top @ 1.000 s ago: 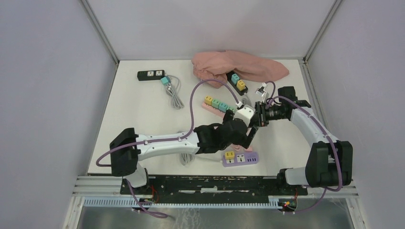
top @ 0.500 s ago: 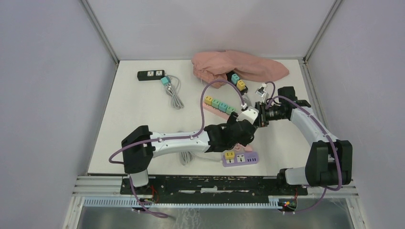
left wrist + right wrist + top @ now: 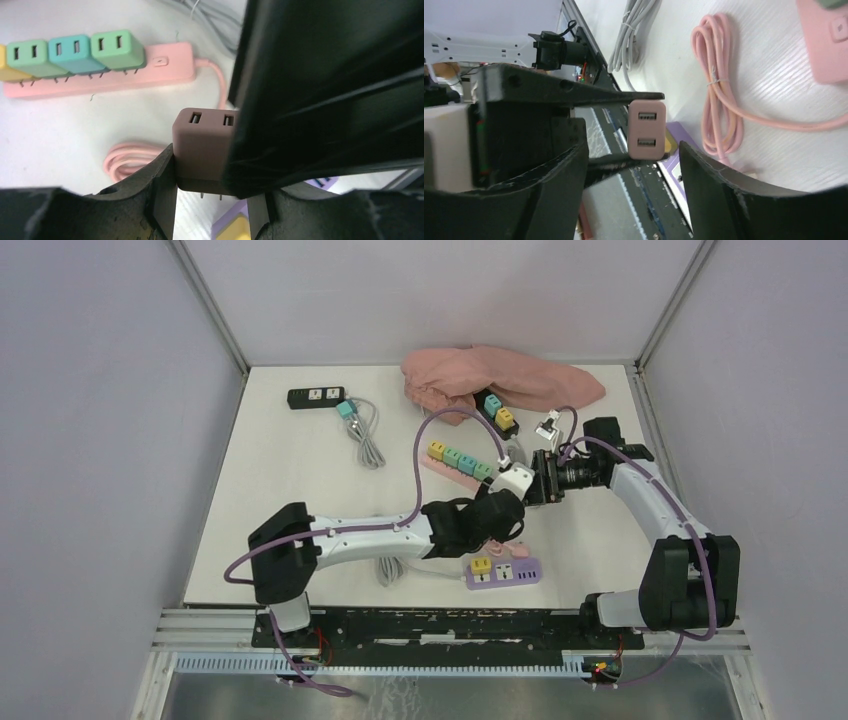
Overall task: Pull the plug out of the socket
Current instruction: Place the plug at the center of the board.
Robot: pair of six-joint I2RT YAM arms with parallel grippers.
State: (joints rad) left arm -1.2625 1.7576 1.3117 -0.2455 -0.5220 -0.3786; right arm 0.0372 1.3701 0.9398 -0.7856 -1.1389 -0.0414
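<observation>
I'm counting 1 black strip (image 3: 316,397), 1 second black strip (image 3: 497,410), 1 pink strip (image 3: 170,70) and 1 purple strip (image 3: 503,571), 4 in all. The pink strip carries 4 plugs (image 3: 466,461), and there's 1 pink cloth (image 3: 500,375).

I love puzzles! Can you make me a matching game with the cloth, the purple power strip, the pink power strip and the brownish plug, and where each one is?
1 cloth
2 purple power strip
3 pink power strip
4 brownish plug

A between the left fingers
B far end of the table
C near edge
D carries green plugs

Pairs: 1-B, 2-C, 3-D, 4-A
</observation>
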